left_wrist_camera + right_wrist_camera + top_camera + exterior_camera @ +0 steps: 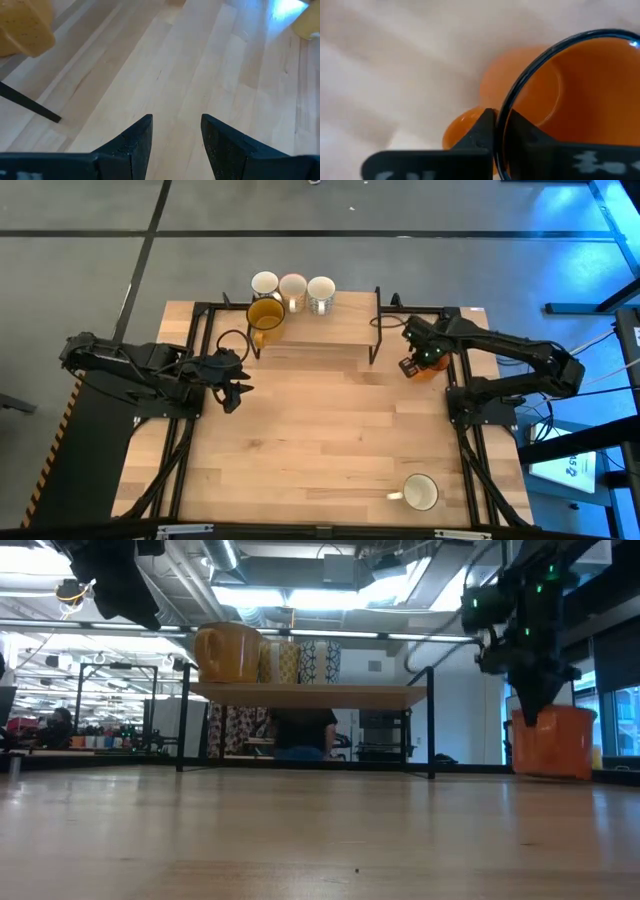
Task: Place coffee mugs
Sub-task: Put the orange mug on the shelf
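Observation:
An orange mug (430,371) hangs just above the table right of the shelf, and my right gripper (418,361) is over it, shut on its rim. In the low view the orange mug (553,743) hangs upright just off the table. The amber mug (266,315) and three white mugs (293,287) stand on the raised wooden shelf (330,330). Another white mug (420,492) rests on the table near its near right corner. My left gripper (236,386) hovers open above bare table left of centre, near the shelf's left leg. My right gripper (501,117) holds the orange mug by its rim (512,102), one finger inside the cup and one finger (482,125) outside against the wall. The fingers come from above, pointing down. The mug is upright with its base off the table (553,775).
The shelf's black frame legs (375,330) stand close to the orange mug. The arms' black base frames (470,440) run along both table sides. The light wooden table (320,440) lies between the arms. The room beyond the table shows in the low view.

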Robot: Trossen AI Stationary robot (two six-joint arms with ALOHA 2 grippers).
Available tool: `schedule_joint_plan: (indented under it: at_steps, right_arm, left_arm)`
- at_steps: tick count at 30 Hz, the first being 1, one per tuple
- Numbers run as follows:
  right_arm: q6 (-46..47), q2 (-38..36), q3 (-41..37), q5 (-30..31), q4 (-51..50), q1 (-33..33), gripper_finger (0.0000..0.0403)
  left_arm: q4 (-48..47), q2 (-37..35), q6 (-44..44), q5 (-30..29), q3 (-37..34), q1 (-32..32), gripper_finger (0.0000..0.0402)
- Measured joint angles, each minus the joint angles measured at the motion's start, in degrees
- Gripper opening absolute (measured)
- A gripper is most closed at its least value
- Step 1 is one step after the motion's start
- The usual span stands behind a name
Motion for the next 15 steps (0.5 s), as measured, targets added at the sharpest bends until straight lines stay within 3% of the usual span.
schedule_joint_plan:
  at_steps: [15]
  right_arm:
    - [24.7, 1.5, 10.5, -0.1, 0.2, 35.6, 0.0005]
  left_arm:
    - [0.0, 0.0, 1.2, 0.0, 0.0, 0.0, 0.0163]
